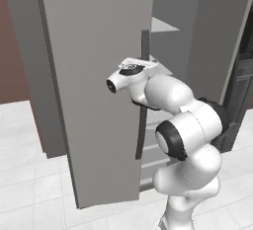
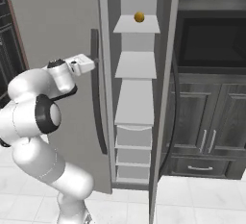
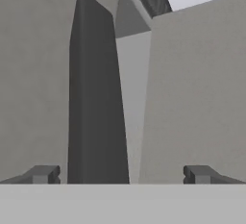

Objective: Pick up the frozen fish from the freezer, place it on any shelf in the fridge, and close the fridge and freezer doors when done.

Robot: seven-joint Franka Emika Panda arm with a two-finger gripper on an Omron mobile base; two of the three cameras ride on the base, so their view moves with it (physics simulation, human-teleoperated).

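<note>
I read no writing or labels anywhere. Biggest in front of me is the grey door (image 1: 94, 91), swung partly open and taking most of the left base view; its long dark handle (image 2: 96, 93) runs down its edge. Behind it, at 3 o'clock of the handle in the right base view, the freezer (image 2: 137, 98) stands open: flat grey shelves stacked above three grey drawers (image 2: 134, 153). On the upper shelf, at 12 o'clock, sits one small orange round item (image 2: 139, 17); the other shelves I see are bare. The fish I cannot make out in any shelf from here. A second door's edge (image 2: 163, 98) stands just right of the freezer, with dark cabinets (image 2: 206, 136) beyond. My gripper (image 3: 122, 174) is spread wide, holding nothing, with the handle rising close in front of it, nearer the left finger (image 3: 45, 174).
</note>
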